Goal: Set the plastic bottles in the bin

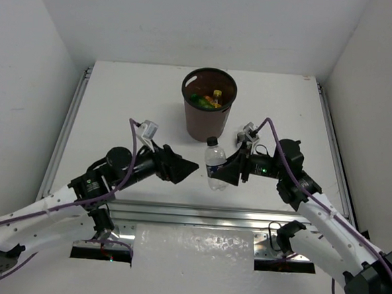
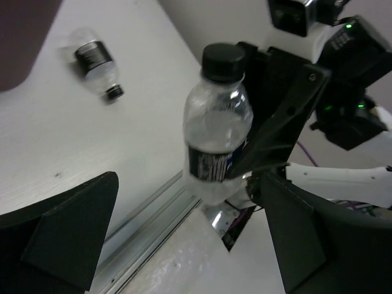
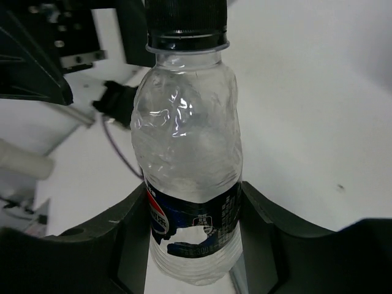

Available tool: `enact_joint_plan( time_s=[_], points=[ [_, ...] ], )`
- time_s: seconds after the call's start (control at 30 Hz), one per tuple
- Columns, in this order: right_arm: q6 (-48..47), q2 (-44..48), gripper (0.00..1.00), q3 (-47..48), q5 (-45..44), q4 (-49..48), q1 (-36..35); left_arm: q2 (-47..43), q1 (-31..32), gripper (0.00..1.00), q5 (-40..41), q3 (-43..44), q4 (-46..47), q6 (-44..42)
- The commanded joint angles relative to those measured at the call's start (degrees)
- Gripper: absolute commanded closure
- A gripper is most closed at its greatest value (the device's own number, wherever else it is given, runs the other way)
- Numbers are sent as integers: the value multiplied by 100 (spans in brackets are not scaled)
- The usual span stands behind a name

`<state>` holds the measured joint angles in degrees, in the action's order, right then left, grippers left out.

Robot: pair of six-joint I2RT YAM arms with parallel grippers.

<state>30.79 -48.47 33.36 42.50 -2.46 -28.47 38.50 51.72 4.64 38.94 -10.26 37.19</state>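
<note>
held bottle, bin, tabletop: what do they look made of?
Bottle: thin clear plastic, glossy; the crinkled walls catch highlights and the background shows through.
Bin: likely moulded plastic, dark brown with a dull sheen and a smooth tapered wall.
Tabletop: white, matte, faintly streaked; laminate or painted board, can't tell which.

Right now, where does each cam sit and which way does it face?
Top external: above and behind the bases, looking down at the table; both arms, left gripper, right gripper, bin.
Left wrist: on the left arm, facing the right gripper; own open fingers at the bottom edge.
Right wrist: on the right arm, facing the left arm; own fingers clamp the clear bottle.
Shared: all three show that bottle.
</note>
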Motion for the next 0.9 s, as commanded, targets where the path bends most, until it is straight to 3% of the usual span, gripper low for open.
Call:
enact_joint_plan(
  time_s=[0.0,0.23,0.33,0.37,0.43,0.53,0.63,0.7,0.77,0.8,0.87],
  points=[
    [1419,-74,61,-225,1268,-2167,-106,403,-4,2,-1035,202,1790,-247],
    [1563,-356,61,-41,1472,-2655,-387,1133,4,8,-1106,369,2160,-186],
    [1518,-461,60,65,1480,-2655,-396,1238,4,17,-1237,386,2309,-159],
    [1544,-505,60,108,1515,-2689,-414,1247,4,34,-1264,386,2422,-159],
    [1623,-619,60,83,1594,-2838,-431,1283,4,55,-1299,413,2494,-159],
    [1747,-664,59,12,1577,-3164,-440,1388,4,71,-1518,500,2652,-168],
    [1650,-655,57,82,1586,-3042,-431,1572,4,100,-1555,729,2530,-177],
    [1301,-533,36,187,1359,-2481,-432,1643,4,100,-1336,904,2171,-194],
    [966,-305,1,284,564,-1440,-414,1722,-4,100,-520,1246,1462,-151],
    [616,-208,1,406,140,-1033,-405,1827,-4,100,388,1639,1100,-107],
    [342,-76,1,513,-687,-59,-309,1994,-48,100,1167,2081,327,-11]
  ],
)
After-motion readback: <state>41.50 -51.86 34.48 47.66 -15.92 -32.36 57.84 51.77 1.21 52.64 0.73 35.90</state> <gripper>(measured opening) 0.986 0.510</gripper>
